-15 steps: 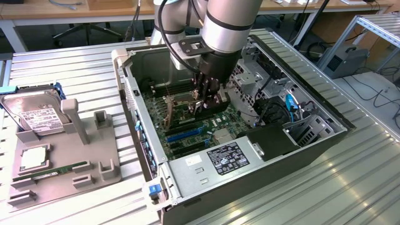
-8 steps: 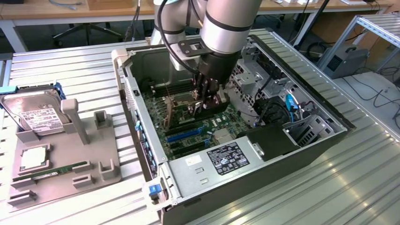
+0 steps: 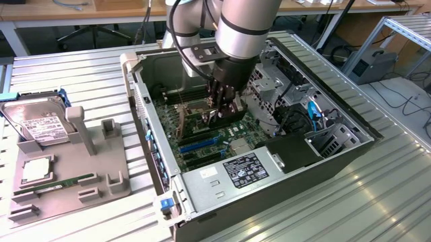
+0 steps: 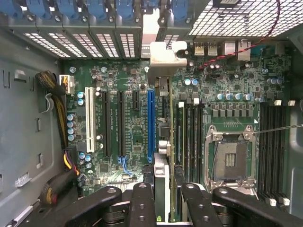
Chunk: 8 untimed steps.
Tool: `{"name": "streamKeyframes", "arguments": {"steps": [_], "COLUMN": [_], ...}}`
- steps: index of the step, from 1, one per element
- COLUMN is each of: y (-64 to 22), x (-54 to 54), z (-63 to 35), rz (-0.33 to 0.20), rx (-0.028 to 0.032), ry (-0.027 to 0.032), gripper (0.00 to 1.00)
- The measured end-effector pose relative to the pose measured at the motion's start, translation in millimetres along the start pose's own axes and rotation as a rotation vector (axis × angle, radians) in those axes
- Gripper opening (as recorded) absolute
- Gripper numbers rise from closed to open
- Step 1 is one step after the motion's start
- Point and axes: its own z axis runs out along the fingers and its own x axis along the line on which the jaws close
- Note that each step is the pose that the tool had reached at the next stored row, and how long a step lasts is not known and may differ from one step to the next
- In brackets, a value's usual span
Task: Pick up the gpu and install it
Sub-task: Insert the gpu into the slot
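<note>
In the wrist view the black gripper (image 4: 163, 198) sits at the bottom centre of the frame, its fingers (image 4: 142, 203) clamped from both sides on the gpu (image 4: 162, 142), which it holds edge-on above the motherboard (image 4: 132, 156). The card runs from the gripper up the middle of the frame, its silver end bracket (image 4: 166, 54) reaching the rear slot openings near the top centre, and it stands just beside the blue slot (image 4: 150, 123); whether its edge is seated in a slot I cannot tell. The empty CPU socket (image 4: 229, 158) lies at right centre, and a white slot (image 4: 89, 118) stands at left centre. In the exterior view, a grey holder tray (image 3: 67, 176) lies nearest at lower left on the ribbed metal bench (image 3: 377, 191), with a RAM stick (image 3: 64, 182) lying on it and a hard drive (image 3: 37, 123) propped at its far end. The open computer case (image 3: 269, 171) fills the centre, and the gripper (image 3: 222, 108) reaches down into it at upper centre, over the motherboard (image 3: 202, 143).
</note>
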Motion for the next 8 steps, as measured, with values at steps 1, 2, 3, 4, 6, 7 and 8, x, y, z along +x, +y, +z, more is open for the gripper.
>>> {"name": "streamKeyframes", "arguments": {"steps": [1,2,3,4,6,7,8], "y": [0.1,0.3,0.5,0.6,0.8,1.0,1.0], "x": [0.0,0.0,0.0,0.0,0.1,0.1,0.1], "z": [0.2,0.5,0.6,0.8,1.2,1.4,1.5], "rz": [0.0,0.0,0.0,0.0,0.0,0.0,0.0], "rx": [0.0,0.0,0.0,0.0,0.0,0.0,0.0], "ry": [0.0,0.0,0.0,0.0,0.0,0.0,0.0], "gripper": [0.27,0.27,0.27,0.27,0.27,0.27,0.27]}}
